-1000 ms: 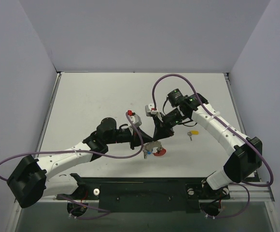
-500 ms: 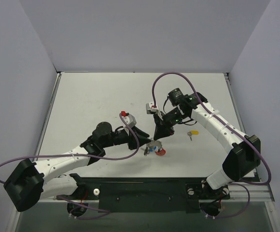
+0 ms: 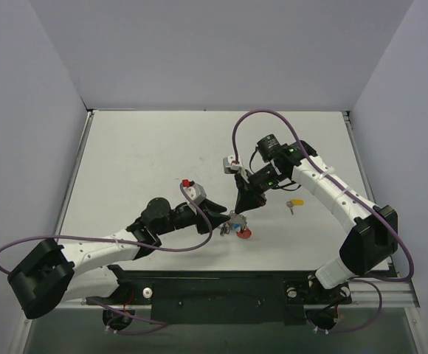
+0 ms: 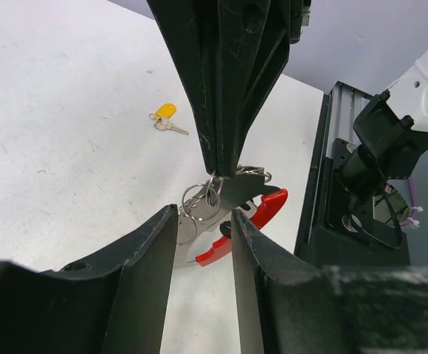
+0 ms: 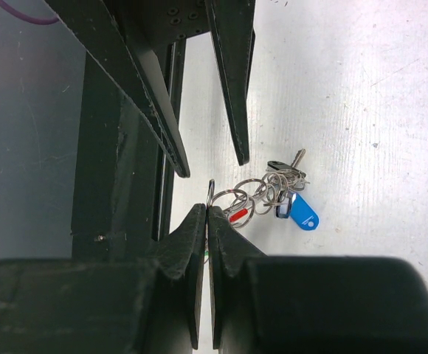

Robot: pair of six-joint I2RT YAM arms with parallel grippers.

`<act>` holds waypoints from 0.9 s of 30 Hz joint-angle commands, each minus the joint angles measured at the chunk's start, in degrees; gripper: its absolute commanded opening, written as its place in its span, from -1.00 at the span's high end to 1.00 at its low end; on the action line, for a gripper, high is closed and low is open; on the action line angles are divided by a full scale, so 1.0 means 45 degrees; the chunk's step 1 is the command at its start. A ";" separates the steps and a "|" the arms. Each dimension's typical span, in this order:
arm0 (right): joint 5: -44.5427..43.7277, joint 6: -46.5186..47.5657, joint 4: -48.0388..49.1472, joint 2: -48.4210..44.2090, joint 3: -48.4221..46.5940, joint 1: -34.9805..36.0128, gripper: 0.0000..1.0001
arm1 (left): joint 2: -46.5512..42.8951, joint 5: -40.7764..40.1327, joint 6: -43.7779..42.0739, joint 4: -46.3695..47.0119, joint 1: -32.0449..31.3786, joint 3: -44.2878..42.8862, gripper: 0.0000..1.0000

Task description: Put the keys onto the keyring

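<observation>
Right jaws shut, pinching thin silver loop atop keyring (image 4: 264, 208) bunch, lower centre of top view. Blue-capped key (image 5: 302, 210) and others already on it, hanging above counter (image 3: 140, 155). Left jaws apart, flanking bunch, gripping nothing. Yellow-capped key (image 3: 296, 203) lies alone, right of bunch. Likely step: between threadings. Next: fetch yellow-capped key, line its hole with ring's split.

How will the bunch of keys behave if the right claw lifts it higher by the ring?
Probably floppy: the keys sit on linked rings, so they would likely dangle and swing under the keyring. Likely light, being small and thin. It might slip or twist, since the right claw pinches only a thin wire at its tips.
</observation>
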State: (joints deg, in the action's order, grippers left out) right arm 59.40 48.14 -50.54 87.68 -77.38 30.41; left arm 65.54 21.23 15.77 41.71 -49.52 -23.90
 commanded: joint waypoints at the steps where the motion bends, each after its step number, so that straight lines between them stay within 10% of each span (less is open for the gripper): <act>1: 0.0648 0.0005 -0.0389 -0.0129 -0.0186 -0.0040 1.00 | 0.0532 -0.0656 -0.0555 0.2329 -0.0285 -0.0021 0.10; 27: 0.0688 -0.0209 -0.0330 -0.0168 -0.0186 -0.0489 1.00 | 0.1021 -0.1261 0.1218 0.2291 -0.0422 0.0427 0.27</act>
State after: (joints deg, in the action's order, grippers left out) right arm 59.42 47.83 -50.54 87.68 -77.38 28.95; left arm 71.09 17.50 15.92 48.31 -51.31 -23.64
